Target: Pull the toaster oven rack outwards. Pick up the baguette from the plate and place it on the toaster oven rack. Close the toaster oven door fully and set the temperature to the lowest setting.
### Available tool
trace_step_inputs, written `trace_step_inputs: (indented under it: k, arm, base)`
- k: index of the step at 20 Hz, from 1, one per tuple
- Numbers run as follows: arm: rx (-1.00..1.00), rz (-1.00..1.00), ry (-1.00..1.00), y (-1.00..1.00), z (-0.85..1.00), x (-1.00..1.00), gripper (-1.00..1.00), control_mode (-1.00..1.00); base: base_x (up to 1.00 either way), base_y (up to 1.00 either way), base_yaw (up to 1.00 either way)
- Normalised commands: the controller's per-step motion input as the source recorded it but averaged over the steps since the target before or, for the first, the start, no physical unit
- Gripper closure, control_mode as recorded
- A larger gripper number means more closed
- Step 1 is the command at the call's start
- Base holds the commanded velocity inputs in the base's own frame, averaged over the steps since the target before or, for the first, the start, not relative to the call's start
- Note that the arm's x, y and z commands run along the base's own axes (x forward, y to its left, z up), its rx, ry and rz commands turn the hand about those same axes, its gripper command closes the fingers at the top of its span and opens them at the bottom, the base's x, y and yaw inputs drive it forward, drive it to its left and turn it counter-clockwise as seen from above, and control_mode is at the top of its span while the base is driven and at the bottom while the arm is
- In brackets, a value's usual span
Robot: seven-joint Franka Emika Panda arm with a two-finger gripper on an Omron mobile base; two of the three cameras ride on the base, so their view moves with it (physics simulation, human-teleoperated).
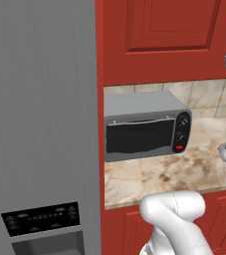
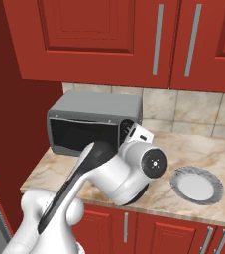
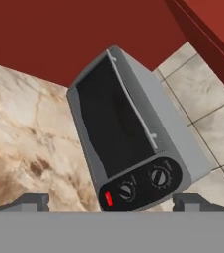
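White arm with dark joints (image 2: 119, 173) folded low in front of the counter edge, elbow bulging at the cabinet fronts, wrist turned toward the oven. Two-finger gripper (image 3: 111, 200) spread wide, nothing between the tips; dark fingertips (image 3: 32, 201) stand apart at the bottom of the hand view, short of the oven front, touching nothing.

Boxy grey-silver toaster oven (image 1: 144, 124) sits on the counter hard against the red side panel, back near the wall tiles. Dark glass door with grey frame (image 1: 139, 135) appears shut, upright and flush with the front. Black control panel (image 1: 181, 132) on the oven's right: two knobs stacked, red button below. Interior too dark to make out through the glass.

Left of the oven: tall grey fridge (image 1: 40, 114) with black dispenser panel low down. Mottled beige marble counter (image 1: 159, 174) bare just before the oven. Further right, shallow round grey-white plate (image 2: 196, 185) lies well apart from the oven, dish bare. Red upper cabinets (image 2: 114, 39) with silver bar handles overhang. In the right base view the arm's own wrist covers the oven's right end.
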Motion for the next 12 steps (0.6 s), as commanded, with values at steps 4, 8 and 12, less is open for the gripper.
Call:
trace_step_inputs:
  k: [4,8,12]
  arm:
    - [0.0,0.07,0.0,0.03,-0.07,0.16,-1.0,-1.0]
    - [0.0,0.08,0.01,0.0,-0.06,0.18,-1.0,-1.0]
    - [0.0,0.07,0.01,0.11,-0.03,0.17,-1.0,-1.0]
  base:
    - [0.0,0.0,0.0]
    - [0.0,0.0,0.0]
    - [0.0,0.0,0.0]
